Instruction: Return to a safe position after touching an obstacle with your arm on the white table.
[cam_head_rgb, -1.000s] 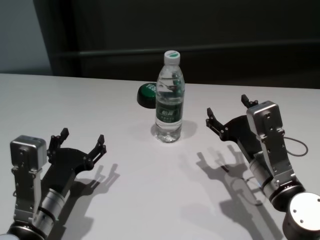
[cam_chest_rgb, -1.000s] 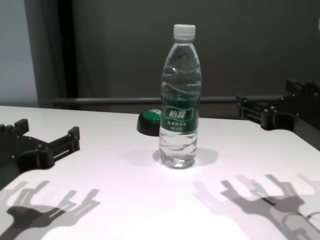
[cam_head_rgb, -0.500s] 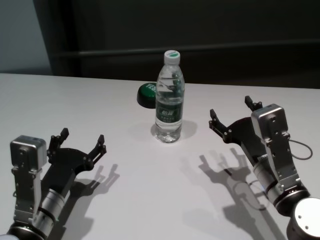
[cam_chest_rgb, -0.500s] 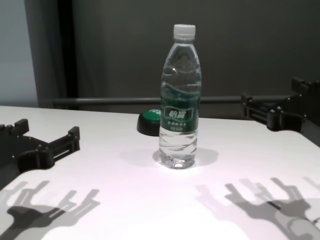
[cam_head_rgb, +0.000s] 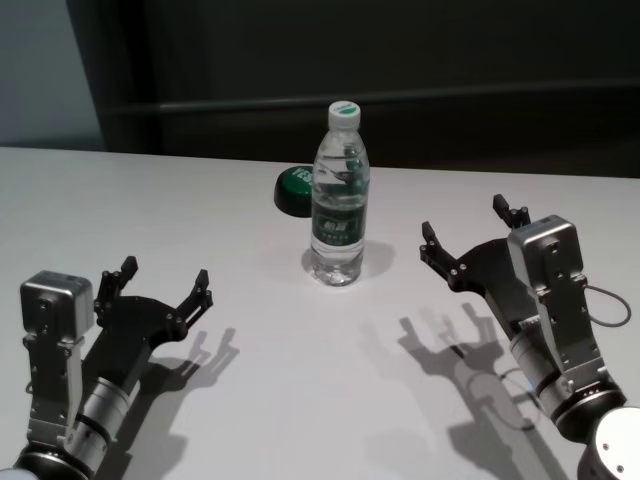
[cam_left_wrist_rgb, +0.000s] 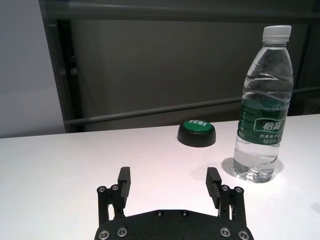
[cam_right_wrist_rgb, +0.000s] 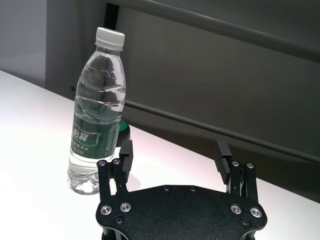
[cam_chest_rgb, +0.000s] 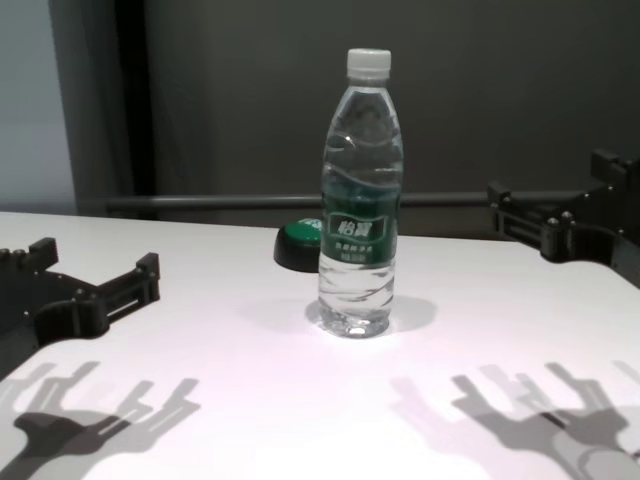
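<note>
The obstacle, a clear water bottle (cam_head_rgb: 338, 195) with a white cap and dark green label, stands upright in the middle of the white table (cam_head_rgb: 300, 380). It also shows in the chest view (cam_chest_rgb: 360, 200), the left wrist view (cam_left_wrist_rgb: 263, 107) and the right wrist view (cam_right_wrist_rgb: 97, 112). My right gripper (cam_head_rgb: 472, 238) is open and empty, held above the table to the right of the bottle, apart from it. It shows at the right edge of the chest view (cam_chest_rgb: 560, 205). My left gripper (cam_head_rgb: 165, 280) is open and empty, low over the table at the near left.
A low black dome button with a green top (cam_head_rgb: 294, 188) sits just behind and left of the bottle. A dark wall with a rail runs along the table's far edge. A thin cable loop (cam_head_rgb: 600, 300) hangs by my right wrist.
My right gripper has drawn back to the right and towards me, farther from the bottle. The bottle and my left arm have not moved.
</note>
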